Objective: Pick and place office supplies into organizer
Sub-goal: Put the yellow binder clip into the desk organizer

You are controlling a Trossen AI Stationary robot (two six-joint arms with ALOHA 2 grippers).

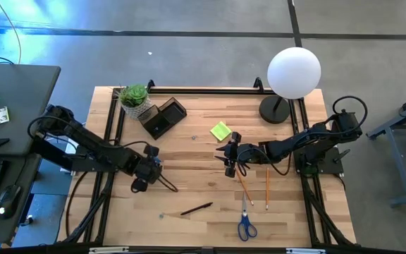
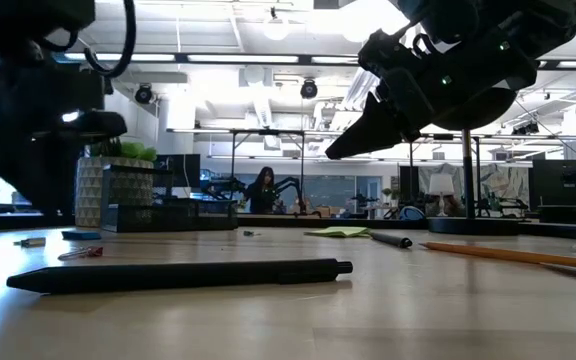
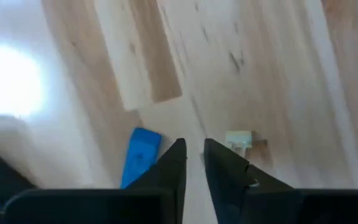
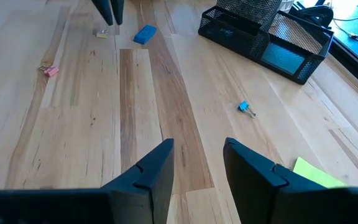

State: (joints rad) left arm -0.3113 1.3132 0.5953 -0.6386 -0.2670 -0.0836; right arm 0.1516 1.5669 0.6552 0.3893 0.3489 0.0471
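My left gripper (image 3: 194,149) hangs just above the table at centre-left (image 1: 149,173), fingers pointing down and open by a narrow gap, beside the small blue eraser (image 3: 140,155). My right gripper (image 4: 199,155) is open and empty, hovering near the table's middle (image 1: 229,156). The yellow-green sticky pad (image 1: 220,130) lies flat just beyond it. The dark mesh organizer (image 1: 163,117) stands at the far left. Two pencils (image 1: 244,187) (image 1: 266,187), the blue-handled scissors (image 1: 246,224) and a dark pen (image 1: 197,209) lie nearer. A second pen (image 2: 393,240) shows in the low view.
A potted plant (image 1: 134,97) stands next to the organizer. The white globe lamp (image 1: 294,70) and its black base (image 1: 275,109) are at the far right. A blue binder clip (image 4: 245,107), a pink clip (image 4: 50,70) and a small pale piece (image 3: 238,140) lie loose on the wood.
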